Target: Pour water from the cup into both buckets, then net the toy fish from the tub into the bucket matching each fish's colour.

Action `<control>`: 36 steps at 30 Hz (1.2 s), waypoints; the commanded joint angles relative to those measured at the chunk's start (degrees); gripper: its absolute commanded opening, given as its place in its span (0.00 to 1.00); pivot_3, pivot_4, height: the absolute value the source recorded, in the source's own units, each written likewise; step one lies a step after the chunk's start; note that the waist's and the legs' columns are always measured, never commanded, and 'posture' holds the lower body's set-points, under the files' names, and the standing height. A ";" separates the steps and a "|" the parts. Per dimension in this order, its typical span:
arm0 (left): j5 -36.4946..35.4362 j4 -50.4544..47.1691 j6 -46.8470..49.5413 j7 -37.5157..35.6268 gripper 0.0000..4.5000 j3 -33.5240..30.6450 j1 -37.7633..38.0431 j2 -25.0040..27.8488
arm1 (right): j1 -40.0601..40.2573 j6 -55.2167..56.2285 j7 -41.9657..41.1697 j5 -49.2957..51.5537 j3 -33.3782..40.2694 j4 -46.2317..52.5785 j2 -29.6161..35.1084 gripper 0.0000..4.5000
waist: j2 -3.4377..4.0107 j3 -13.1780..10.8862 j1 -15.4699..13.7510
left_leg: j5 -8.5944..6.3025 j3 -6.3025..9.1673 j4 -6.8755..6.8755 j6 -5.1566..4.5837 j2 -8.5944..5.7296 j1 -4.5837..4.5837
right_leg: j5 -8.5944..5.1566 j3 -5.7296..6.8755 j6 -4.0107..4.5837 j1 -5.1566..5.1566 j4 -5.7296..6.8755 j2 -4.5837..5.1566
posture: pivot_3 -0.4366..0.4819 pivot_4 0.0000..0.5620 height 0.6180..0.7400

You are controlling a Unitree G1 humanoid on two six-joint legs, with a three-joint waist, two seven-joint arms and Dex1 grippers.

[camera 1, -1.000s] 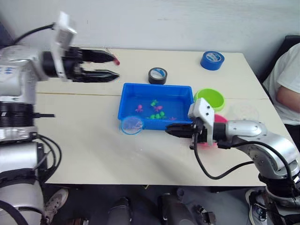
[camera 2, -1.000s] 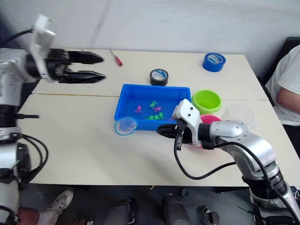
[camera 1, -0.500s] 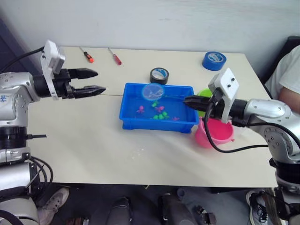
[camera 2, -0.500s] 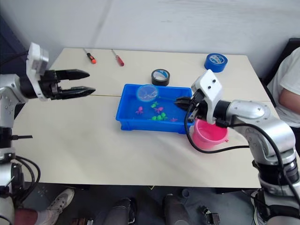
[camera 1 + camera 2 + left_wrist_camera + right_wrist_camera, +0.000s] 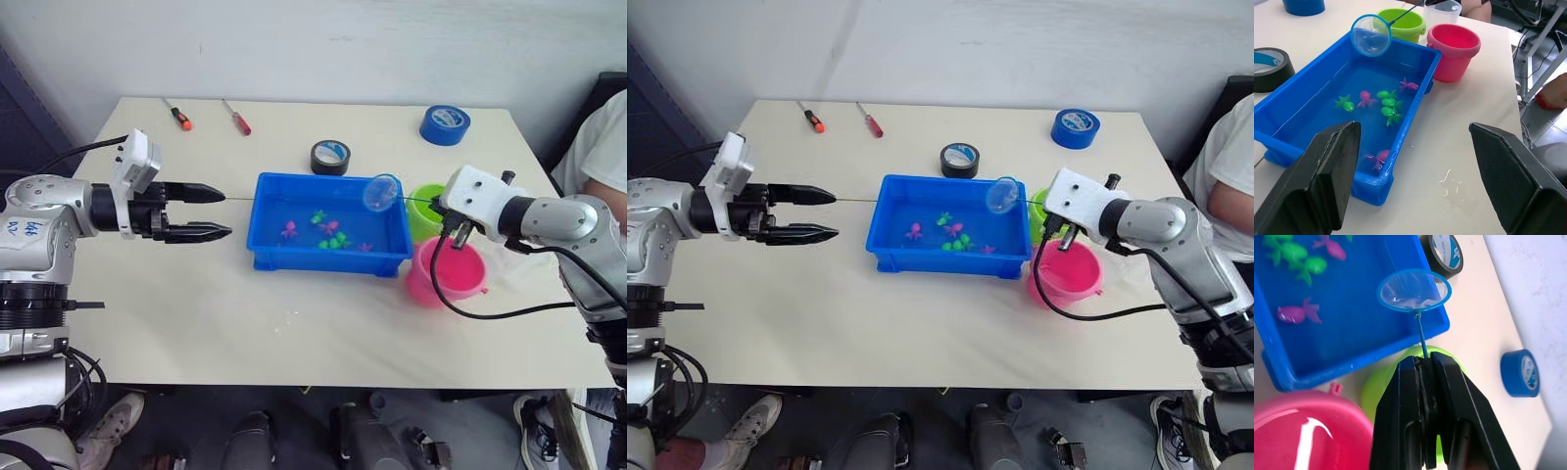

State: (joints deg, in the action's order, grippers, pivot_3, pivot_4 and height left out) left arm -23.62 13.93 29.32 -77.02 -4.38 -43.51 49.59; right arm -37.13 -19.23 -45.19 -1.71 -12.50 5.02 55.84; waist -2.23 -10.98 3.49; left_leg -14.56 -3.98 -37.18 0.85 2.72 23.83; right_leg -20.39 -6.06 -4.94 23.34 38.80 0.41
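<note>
Two buckets beside the tub (image 5: 329,257), at its end nearest the right gripper (image 5: 1424,363): green bucket (image 5: 425,212), pink bucket (image 5: 448,275). Right jaws clenched on the net handle, net (image 5: 380,192) raised over that same end of the tub. Several toy fish (image 5: 1386,102), pink and green, lying in the tub. Left gripper (image 5: 217,214) off the tub's opposite end, jaws spread and holding nothing.
</note>
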 commanded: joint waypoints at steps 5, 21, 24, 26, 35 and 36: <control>-0.75 -1.79 -0.76 0.41 0.86 -0.30 -0.55 -0.40 | 1.81 9.44 -4.19 -6.50 -0.17 1.21 2.85 0.00 | 0.01 0.00 -0.10 | 0.05 0.03 -0.10 0.07 0.00 0.28 | 0.00 0.01 0.00 0.30 0.17 -0.01 | 0.48 0.27 0.95; -2.57 -4.01 1.28 1.79 0.86 -0.87 -0.43 -1.12 | 0.76 18.62 -9.28 -15.85 -0.91 0.30 2.11 0.00 | 0.01 -0.01 -0.03 | 0.07 0.03 -0.17 0.09 0.01 0.26 | 0.00 0.07 0.00 0.30 0.27 -0.01 | 0.48 0.27 0.95; -2.96 -4.39 1.62 2.08 0.86 -0.94 -0.36 -1.06 | 1.03 19.54 -10.17 -16.58 -0.84 0.40 1.85 0.00 | 0.01 0.00 -0.03 | 0.07 0.03 -0.19 0.10 0.01 0.26 | 0.00 0.08 0.00 0.30 0.29 -0.01 | 0.48 0.27 0.95; -3.28 -4.74 1.91 2.33 0.86 -1.03 -0.21 -1.02 | 1.37 20.45 -10.84 -16.97 -0.94 0.45 1.89 0.00 | 0.01 -0.01 -0.04 | 0.07 0.03 -0.21 0.11 0.00 0.26 | 0.00 0.09 0.00 0.30 0.31 -0.01 | 0.48 0.27 0.95; -4.44 -6.37 3.10 3.43 0.86 -1.81 0.78 -0.70 | 2.69 20.22 -14.20 -15.46 -1.44 1.95 -0.63 0.00 | 0.01 0.00 -0.04 | 0.12 0.05 -0.28 0.18 0.01 0.25 | 0.00 0.15 0.00 0.30 0.41 -0.02 | 0.48 0.27 0.95; -4.62 -6.55 3.19 3.56 0.86 -1.89 0.93 -0.59 | 3.05 19.68 -14.78 -14.86 -1.37 2.38 -0.99 0.00 | 0.01 0.00 -0.04 | 0.13 0.07 -0.30 0.19 0.01 0.25 | 0.00 0.14 0.00 0.29 0.43 -0.02 | 0.48 0.27 0.95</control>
State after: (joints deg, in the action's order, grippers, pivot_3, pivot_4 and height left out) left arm -26.94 9.38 32.37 -73.74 -4.20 -42.53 48.31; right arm -34.25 0.95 -58.96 -17.92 -14.86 5.10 54.79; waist -2.21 -10.98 3.45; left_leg -14.43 -3.91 -37.49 1.04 2.72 24.08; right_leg -20.39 -5.92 -4.94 23.63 39.26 0.39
